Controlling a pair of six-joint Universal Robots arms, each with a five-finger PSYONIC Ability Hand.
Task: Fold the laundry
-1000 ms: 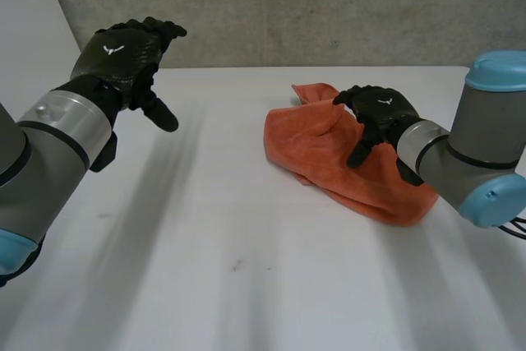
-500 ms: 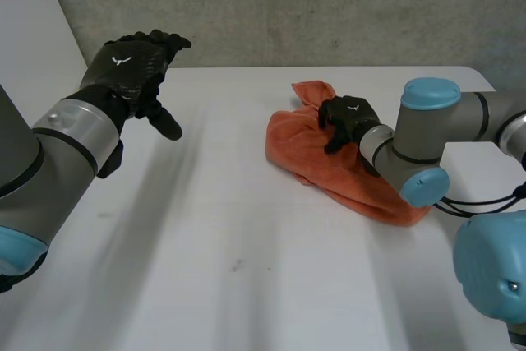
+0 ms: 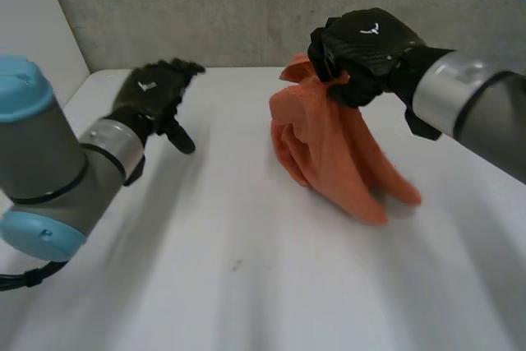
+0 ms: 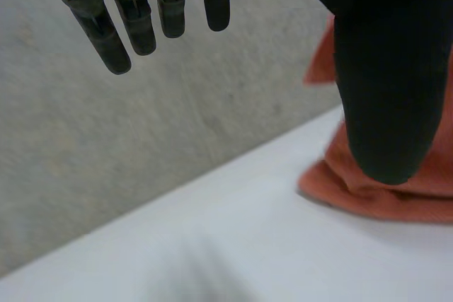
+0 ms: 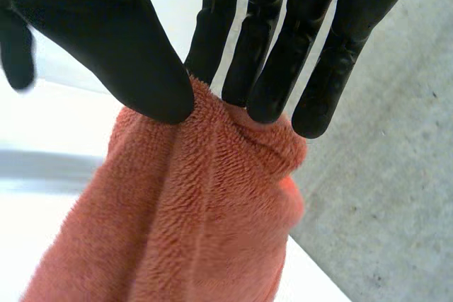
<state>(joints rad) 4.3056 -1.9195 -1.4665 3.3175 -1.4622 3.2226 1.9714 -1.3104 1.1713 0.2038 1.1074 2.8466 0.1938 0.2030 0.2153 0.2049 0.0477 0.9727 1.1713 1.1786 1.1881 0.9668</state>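
An orange towel hangs bunched from my right hand, its lower part still resting on the white table at the right. In the right wrist view the thumb and fingers pinch the towel's top edge. My left hand hovers above the table's far left, fingers straight and apart, holding nothing. The towel lies beyond that hand's thumb in the left wrist view.
A grey wall runs along the table's far edge. Bare table surface stretches across the front and between the two hands.
My right hand closed on the towel and lifted its top edge up off the table. My left hand moved right and lower.
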